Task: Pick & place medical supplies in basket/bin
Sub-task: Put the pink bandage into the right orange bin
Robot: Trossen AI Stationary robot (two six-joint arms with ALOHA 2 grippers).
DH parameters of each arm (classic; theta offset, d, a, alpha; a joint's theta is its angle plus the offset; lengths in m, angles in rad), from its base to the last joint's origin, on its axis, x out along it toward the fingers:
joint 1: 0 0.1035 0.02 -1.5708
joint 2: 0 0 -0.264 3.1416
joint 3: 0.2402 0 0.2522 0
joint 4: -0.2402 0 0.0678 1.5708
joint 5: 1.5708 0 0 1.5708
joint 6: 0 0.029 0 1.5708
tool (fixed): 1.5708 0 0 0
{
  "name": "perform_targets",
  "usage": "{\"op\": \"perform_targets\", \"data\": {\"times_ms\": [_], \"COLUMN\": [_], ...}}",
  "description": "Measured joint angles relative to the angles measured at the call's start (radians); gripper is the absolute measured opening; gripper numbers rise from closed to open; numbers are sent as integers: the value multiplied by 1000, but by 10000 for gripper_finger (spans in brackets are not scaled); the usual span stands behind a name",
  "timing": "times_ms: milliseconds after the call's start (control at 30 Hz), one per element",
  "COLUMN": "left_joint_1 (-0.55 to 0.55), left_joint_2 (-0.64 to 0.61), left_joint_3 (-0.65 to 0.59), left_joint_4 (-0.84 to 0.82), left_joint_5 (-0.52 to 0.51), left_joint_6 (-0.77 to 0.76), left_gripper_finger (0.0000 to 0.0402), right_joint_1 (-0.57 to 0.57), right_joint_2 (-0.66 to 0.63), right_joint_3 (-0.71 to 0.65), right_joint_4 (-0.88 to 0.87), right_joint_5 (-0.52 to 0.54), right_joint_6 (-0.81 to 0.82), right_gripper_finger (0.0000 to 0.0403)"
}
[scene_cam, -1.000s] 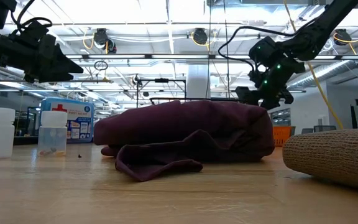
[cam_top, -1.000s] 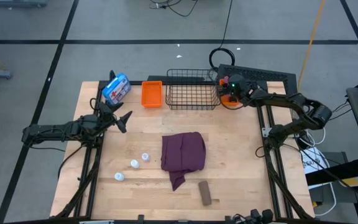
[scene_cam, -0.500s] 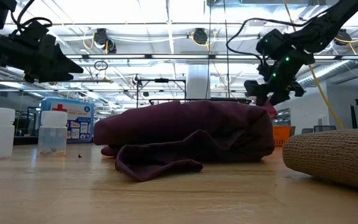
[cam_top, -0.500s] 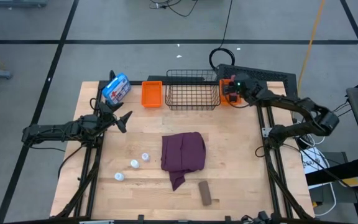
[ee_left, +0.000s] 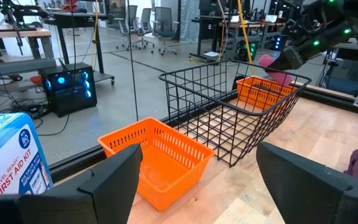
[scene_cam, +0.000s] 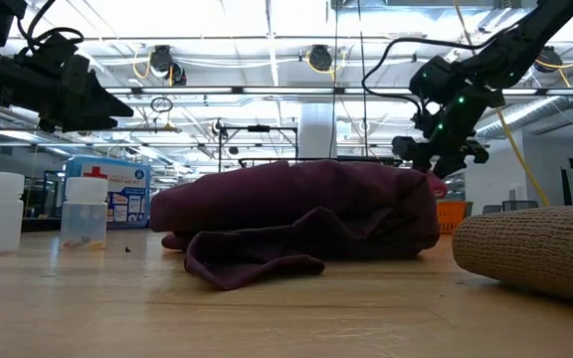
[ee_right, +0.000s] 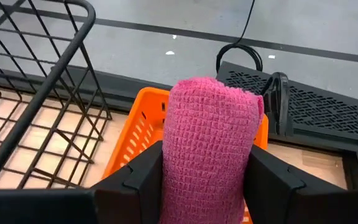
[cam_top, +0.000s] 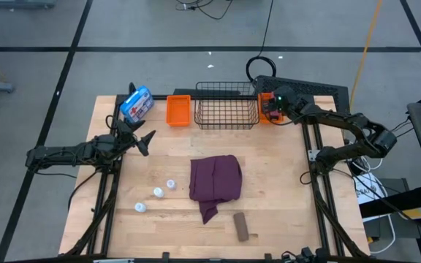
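right gripper (ee_right: 207, 180) clenched on pink roll (ee_right: 211, 146) over orange bin (ee_right: 143, 134); centre inside rim, lower, then release. left gripper (ee_left: 194, 186) spread, idle.

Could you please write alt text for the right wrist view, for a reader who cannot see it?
The right gripper holds a pink bandage roll upright between its dark jaws, above an orange plastic bin. A black wire basket stands beside the bin on the wooden table, with grey floor and a coiled black cable beyond.
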Motion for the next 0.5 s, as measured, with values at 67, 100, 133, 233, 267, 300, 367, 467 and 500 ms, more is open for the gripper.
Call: {"op": "perform_targets", "data": {"times_ms": [67,100,133,233,267,300,367,467,500], "left_joint_1": [0,0,0,0,0,0,0,0,0], "left_joint_2": [0,0,0,0,0,0,0,0,0], "left_joint_3": [0,0,0,0,0,0,0,0,0], "left_joint_4": [0,0,0,0,0,0,0,0,0], "left_joint_5": [0,0,0,0,0,0,0,0,0], "left_joint_6": [0,0,0,0,0,0,0,0,0], "left_gripper_finger": [324,324,324,324,324,324,324,324,324], "right_joint_1": [1,2,6,17,21,23,27,27,27], "right_joint_2": [0,0,0,-1,0,0,0,0,0], "right_joint_3": [0,-3,-11,-48,-65,-80,-105,-134,-139], "right_joint_4": [2,15,36,96,119,142,174,203,213], "right_joint_5": [-1,-1,-2,-4,-5,-6,-6,-13,-33], "right_joint_6": [0,0,0,0,0,0,0,0,0], "right_gripper_finger": [169,169,169,169,169,169,169,172,174]}}
